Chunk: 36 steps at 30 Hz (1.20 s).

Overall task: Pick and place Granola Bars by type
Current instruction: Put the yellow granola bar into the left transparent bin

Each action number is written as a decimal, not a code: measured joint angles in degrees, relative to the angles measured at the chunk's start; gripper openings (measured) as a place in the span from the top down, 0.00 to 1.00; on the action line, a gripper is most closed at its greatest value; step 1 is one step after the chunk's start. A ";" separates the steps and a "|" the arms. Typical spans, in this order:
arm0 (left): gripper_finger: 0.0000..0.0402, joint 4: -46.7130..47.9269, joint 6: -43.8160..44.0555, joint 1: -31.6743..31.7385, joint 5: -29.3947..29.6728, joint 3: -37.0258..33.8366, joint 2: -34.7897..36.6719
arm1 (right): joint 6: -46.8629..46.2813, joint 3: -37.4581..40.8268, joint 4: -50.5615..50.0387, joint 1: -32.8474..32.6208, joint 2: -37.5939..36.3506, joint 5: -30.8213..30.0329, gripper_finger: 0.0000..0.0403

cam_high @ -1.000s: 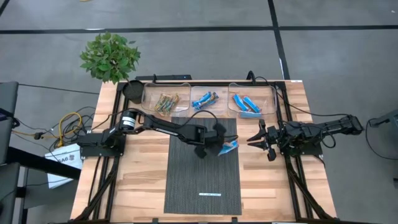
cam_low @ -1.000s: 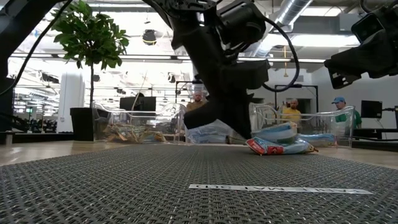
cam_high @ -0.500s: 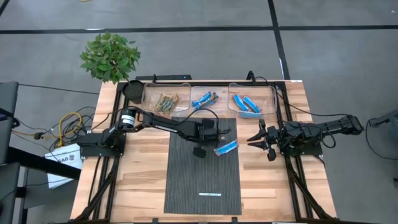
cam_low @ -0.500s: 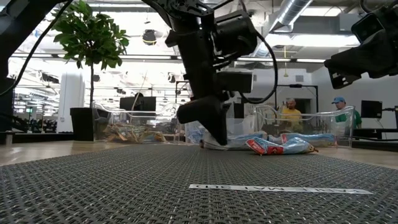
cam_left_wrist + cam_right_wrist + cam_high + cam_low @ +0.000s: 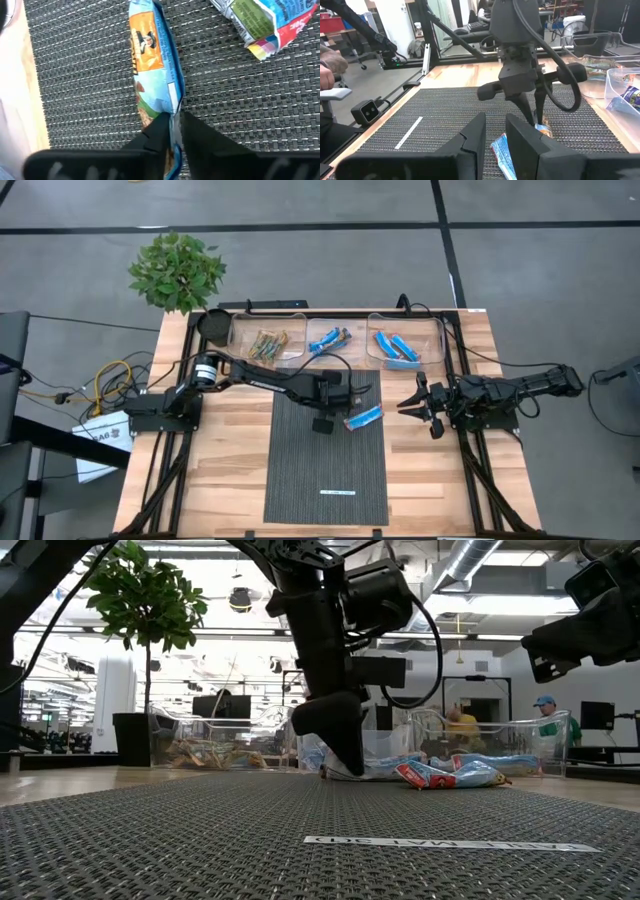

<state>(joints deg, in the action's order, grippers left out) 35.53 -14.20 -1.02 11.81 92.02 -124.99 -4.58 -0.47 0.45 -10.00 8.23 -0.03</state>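
Note:
A blue-and-orange granola bar (image 5: 150,55) lies on the dark woven mat (image 5: 325,470). My left gripper (image 5: 172,119) stands over its near end, fingers pointing down (image 5: 350,762), starting to open. A second bar with a green, red and blue wrapper (image 5: 255,22) lies just beside it; in the high view only this second bar shows, as the gripper hides the first. My right gripper (image 5: 408,406) waits open by the mat's right edge, level with the bars, touching nothing. Sorted bars rest in three clear bins at the far edge. My left gripper is opening with the blue-and-orange bar's wrapper end (image 5: 173,106) between its two fingertips, coming from above and pointing down. The fingers sit at one end of the long bar. The rest of the bar lies flat on the mat, stretching away from the fingers.
Three clear bins stand along the far edge: tan bars (image 5: 265,345), blue-and-orange bars (image 5: 330,338), bright blue bars (image 5: 395,345). A dark round cup (image 5: 213,325) stands left of them. A thin white strip (image 5: 337,492) lies on the mat's near part. People show behind the table (image 5: 545,705).
My left gripper has moved a little toward the table's left and far side and has turned at the wrist, so its fingers now show narrow and pointed down. The right arm has kept still.

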 joint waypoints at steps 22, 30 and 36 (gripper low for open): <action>0.66 -7.37 -4.07 -0.26 2.40 -0.07 4.22 | 0.00 0.00 0.00 -0.02 -0.02 -0.01 0.83; 0.65 -10.21 -3.19 -0.02 2.06 -0.07 1.42 | 0.00 0.02 -0.02 0.00 0.00 0.00 0.83; 0.65 -10.69 -2.42 0.76 2.01 -0.05 -0.71 | 0.00 0.00 0.02 -0.02 0.00 -0.02 0.83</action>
<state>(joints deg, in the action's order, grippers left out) 24.84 -16.62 -0.26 13.82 91.96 -125.70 -4.58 -0.47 0.47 -10.02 8.23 -0.05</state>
